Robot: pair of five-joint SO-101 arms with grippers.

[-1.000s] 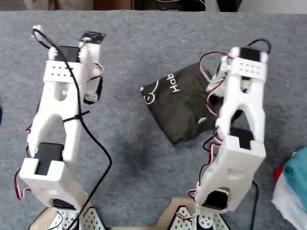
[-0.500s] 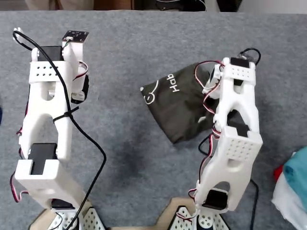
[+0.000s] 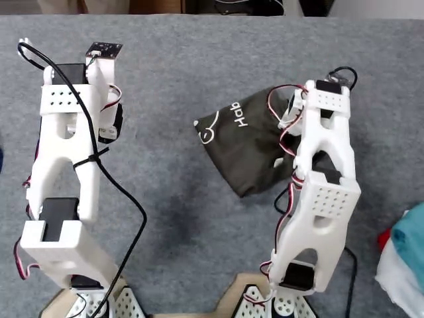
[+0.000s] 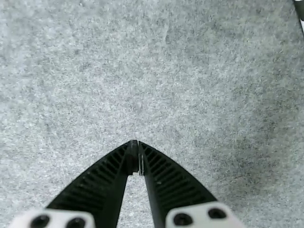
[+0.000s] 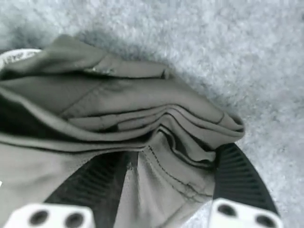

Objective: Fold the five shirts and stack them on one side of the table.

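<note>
A dark olive folded shirt (image 3: 242, 142) with white print lies on the grey table, right of centre. My right gripper (image 5: 178, 154) is open, with its black fingers (image 5: 237, 173) set on either side of the shirt's (image 5: 123, 109) layered, bunched edge. In the high view that gripper (image 3: 296, 131) sits under the arm's wrist at the shirt's right side. Well to the left of the shirt, my left gripper (image 4: 135, 154) is shut with nothing in it, over bare grey table. It shows as a black part (image 3: 109, 126) below the white wrist in the high view.
A heap of teal, white and red clothes (image 3: 403, 255) lies at the table's right edge. The arms' bases (image 3: 248, 298) stand on a wooden board at the near edge. Black cable (image 3: 129, 199) trails along the left arm. Open grey table spreads between the arms and beyond the shirt.
The left arm has swung to the left. The right arm has shifted slightly left over the shirt's right edge. The shirt has hardly moved.
</note>
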